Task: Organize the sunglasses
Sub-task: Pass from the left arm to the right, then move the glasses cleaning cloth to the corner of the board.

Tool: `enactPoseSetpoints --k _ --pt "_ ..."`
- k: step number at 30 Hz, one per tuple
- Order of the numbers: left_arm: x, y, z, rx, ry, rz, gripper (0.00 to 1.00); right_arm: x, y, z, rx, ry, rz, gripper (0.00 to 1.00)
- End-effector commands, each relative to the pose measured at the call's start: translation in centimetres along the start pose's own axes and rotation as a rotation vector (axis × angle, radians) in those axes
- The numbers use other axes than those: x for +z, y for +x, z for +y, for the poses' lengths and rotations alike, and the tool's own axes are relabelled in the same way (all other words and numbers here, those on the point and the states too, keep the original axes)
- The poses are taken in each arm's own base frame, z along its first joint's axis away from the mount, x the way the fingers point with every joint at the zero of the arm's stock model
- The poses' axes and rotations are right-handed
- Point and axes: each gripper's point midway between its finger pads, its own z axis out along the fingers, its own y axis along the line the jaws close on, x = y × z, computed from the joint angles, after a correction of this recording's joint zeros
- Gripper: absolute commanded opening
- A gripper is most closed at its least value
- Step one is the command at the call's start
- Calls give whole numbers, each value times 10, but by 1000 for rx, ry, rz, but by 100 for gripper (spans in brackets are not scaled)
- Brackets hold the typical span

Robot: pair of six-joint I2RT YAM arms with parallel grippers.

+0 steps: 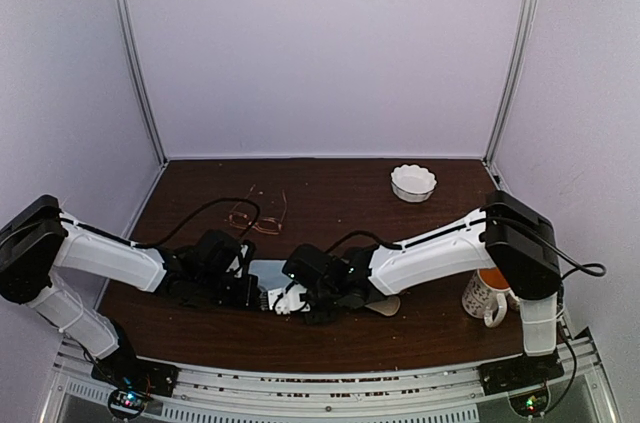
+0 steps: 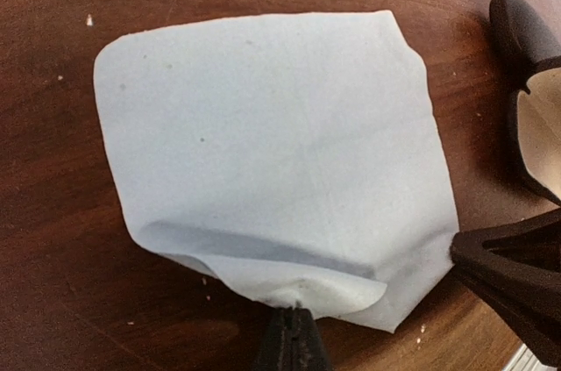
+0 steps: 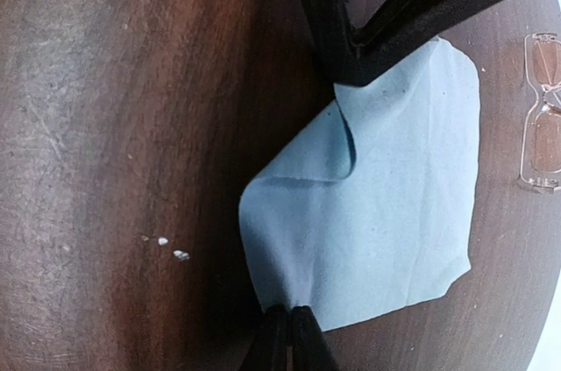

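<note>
A clear-framed pair of sunglasses (image 1: pixel 258 217) lies open on the brown table behind the arms; it also shows at the right edge of the right wrist view (image 3: pixel 542 117). I cannot make out a dark-framed pair. A light-blue cloth (image 2: pixel 272 143) lies between both grippers, and it shows in the top view (image 1: pixel 268 271) and the right wrist view (image 3: pixel 394 213). My left gripper (image 2: pixel 294 331) is shut on the cloth's near edge, which curls up. My right gripper (image 3: pixel 289 327) is closing on another corner of the same cloth.
The black glasses case (image 2: pixel 524 33) with cream lining lies open just right of the cloth, under the right arm (image 1: pixel 380 305). A white fluted bowl (image 1: pixel 413 183) sits at the back right. A mug (image 1: pixel 487 293) stands by the right arm.
</note>
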Motion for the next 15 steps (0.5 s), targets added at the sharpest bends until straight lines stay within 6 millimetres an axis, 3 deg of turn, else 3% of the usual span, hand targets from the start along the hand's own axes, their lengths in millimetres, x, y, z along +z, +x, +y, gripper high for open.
enactPoseSetpoints --k 1,8,15 --pt "3 17 16 0 -42 56 0 5 28 31 -10 -101 69 2" --pt "-4 20 18 -35 -106 106 0 -6 22 36 22 -119 52 0" --pt "-24 26 18 -27 -176 142 0 -19 18 42 60 -122 22 0"
